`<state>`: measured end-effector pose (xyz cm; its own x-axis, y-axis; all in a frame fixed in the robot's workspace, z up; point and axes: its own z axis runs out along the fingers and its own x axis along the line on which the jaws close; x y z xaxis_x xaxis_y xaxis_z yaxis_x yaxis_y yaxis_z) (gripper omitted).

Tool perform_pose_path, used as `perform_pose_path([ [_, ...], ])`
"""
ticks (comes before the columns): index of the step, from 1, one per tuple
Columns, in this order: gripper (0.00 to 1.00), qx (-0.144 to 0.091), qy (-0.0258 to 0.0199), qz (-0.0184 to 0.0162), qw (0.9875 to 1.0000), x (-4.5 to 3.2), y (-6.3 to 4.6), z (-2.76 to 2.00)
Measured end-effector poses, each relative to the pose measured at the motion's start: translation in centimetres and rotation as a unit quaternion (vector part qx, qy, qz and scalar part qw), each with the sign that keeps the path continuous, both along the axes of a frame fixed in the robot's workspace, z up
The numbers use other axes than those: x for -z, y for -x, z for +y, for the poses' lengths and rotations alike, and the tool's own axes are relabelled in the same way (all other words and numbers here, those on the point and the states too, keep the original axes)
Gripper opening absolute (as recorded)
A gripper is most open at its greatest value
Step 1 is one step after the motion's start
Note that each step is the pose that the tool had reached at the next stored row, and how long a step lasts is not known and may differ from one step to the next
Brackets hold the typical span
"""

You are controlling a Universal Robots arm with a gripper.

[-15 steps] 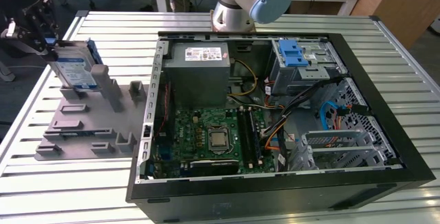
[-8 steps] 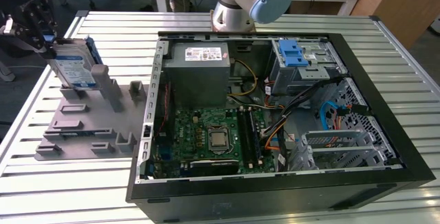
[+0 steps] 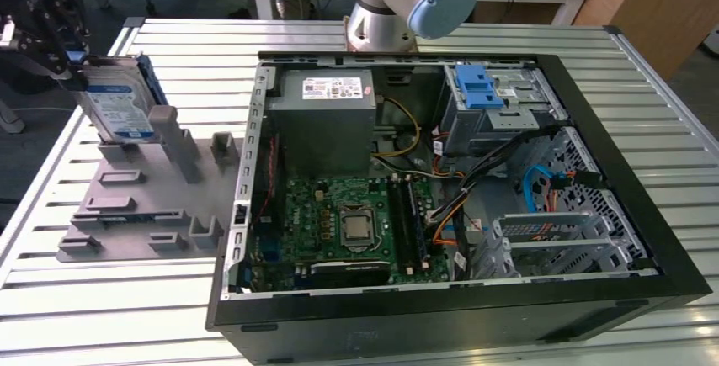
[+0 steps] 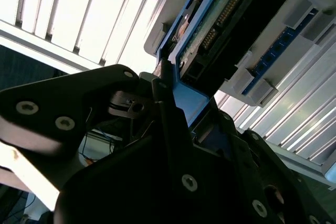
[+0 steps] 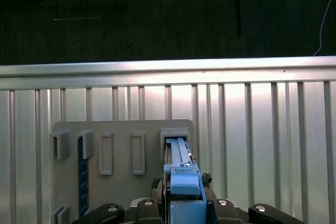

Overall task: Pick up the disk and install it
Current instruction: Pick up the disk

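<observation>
The gripper [image 3: 67,63] has its fingers [image 4: 170,124] clamped on the upper end of the disk [image 3: 119,105], at its blue rails; the disk stands on edge, long axis nearly upright and leaning slightly, its lower end at a slot of the grey holder [image 3: 124,206]. The holder rests on the slatted metal table [image 3: 101,315], just beside the open computer case [image 3: 450,332] on the exterior view's left; the space above the disk is open.

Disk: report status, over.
Gripper shut on the disk, at its top edge. Disk upright at the grey fixture, outside the computer case. Nothing seen blocking the way.
</observation>
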<state>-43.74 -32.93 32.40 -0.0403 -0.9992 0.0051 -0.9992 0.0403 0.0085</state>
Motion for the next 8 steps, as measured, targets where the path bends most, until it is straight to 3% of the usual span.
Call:
perform_pose_path([
  [8,0.37,0.0,0.0,0.0,1.0,-0.69,0.0,0.0],
])
